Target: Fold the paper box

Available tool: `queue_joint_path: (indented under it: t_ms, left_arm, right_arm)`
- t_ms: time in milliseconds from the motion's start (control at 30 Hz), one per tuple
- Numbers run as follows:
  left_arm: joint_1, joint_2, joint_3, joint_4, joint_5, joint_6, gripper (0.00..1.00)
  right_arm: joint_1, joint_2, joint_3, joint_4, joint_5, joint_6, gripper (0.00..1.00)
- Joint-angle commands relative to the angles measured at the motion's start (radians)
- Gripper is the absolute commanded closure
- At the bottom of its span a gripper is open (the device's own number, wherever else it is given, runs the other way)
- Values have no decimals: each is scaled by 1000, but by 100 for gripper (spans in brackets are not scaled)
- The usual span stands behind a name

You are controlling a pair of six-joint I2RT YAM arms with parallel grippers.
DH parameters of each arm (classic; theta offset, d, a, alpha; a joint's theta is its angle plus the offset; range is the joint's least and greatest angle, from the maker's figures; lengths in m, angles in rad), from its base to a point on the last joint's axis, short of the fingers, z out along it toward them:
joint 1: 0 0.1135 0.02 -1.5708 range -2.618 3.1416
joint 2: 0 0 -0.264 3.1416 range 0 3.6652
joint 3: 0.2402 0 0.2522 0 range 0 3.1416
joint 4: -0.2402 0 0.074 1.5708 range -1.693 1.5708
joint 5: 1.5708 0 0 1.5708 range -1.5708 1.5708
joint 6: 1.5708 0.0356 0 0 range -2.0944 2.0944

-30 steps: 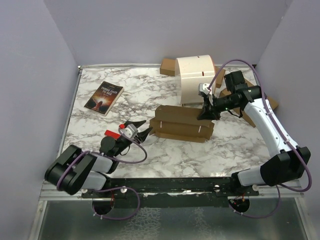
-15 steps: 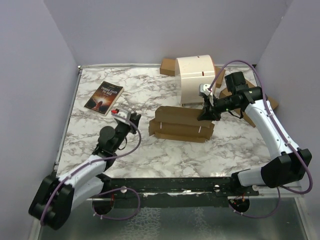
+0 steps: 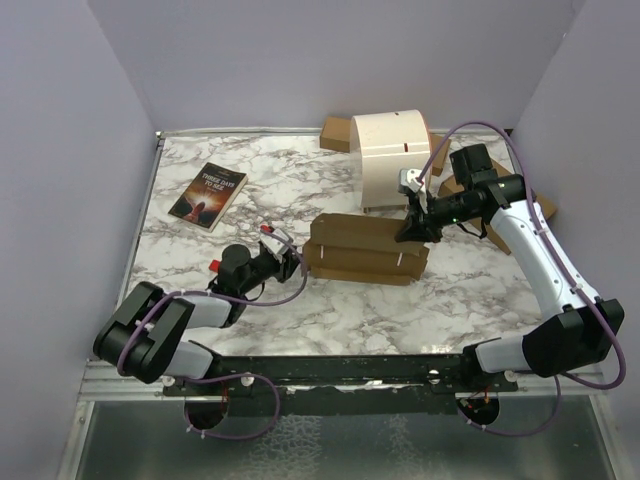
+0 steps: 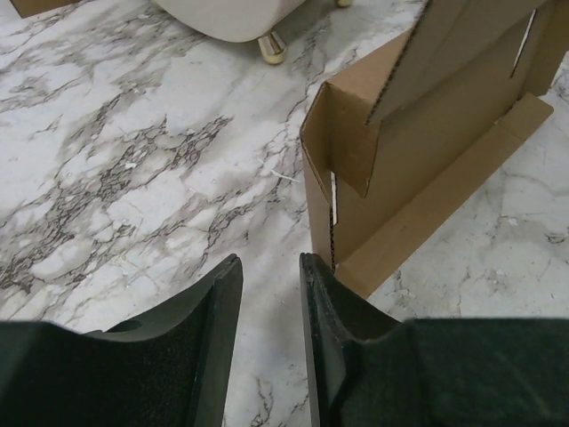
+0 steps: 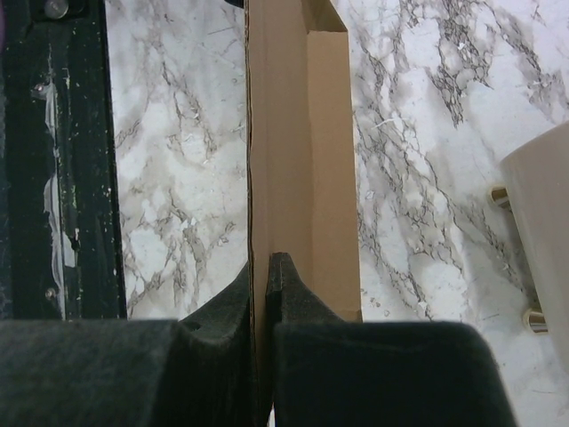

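1. Approach: left gripper lies low over the marble table, jaws parted with nothing between them. Judged to be staged for the nearest end flap, with no contact made.
2. Position: paper box sits just ahead of that gripper's fingertips and slightly to their right, partly formed. In the left wrist view its open end faces the fingers, a side tab is bent inward and a slotted panel stands raised above.
3. Orientation: the long axis runs from the left gripper's tips across to the right gripper, roughly parallel to the table's near edge. The open end points at the left gripper.
4. Restraint: right gripper is clenched on a thin upright wall at the box's far end. The right wrist view shows cardboard pinched between the pads. Judged purpose: anchoring the box and holding that wall erect while the opposite end is worked.
5. Surroundings: cream curved object stands beyond the right gripper. The book lies well apart, beyond the left gripper and to its left. Loose cardboard lies farthest back.
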Motion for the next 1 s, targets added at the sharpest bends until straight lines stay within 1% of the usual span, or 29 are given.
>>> queue_joint_path:
  t_ms: [0, 100, 267, 333, 467, 600, 667, 800, 967]
  left_arm:
    - [8, 49, -37, 207, 136, 30, 64]
    - [8, 91, -44, 273, 173, 33, 62]
    - [8, 142, -51, 376, 215, 33, 56]
    - [8, 153, -46, 383, 222, 37, 53]
    - [8, 171, -28, 384, 223, 41, 53]
    - [6, 200, -38, 461, 216, 36, 43]
    - [6, 223, -44, 505, 219, 33, 40]
    - [6, 274, -20, 526, 220, 25, 40]
    - [6, 322, 5, 591, 223, -5, 40]
  right_arm:
    - [7, -8, -18, -5, -9, -10, 99]
    - [6, -9, -16, -6, -9, -11, 99]
    - [6, -7, -17, -8, -9, -11, 99]
    - [6, -8, -17, -9, -10, -11, 99]
    - [6, 0, -8, -14, -17, -14, 99]
    - [7, 3, -4, -16, -21, -12, 99]
    - [6, 5, -5, -16, -23, -12, 99]
    - [6, 6, -7, -19, -24, -14, 99]
    - [7, 9, -9, -20, -24, -15, 99]
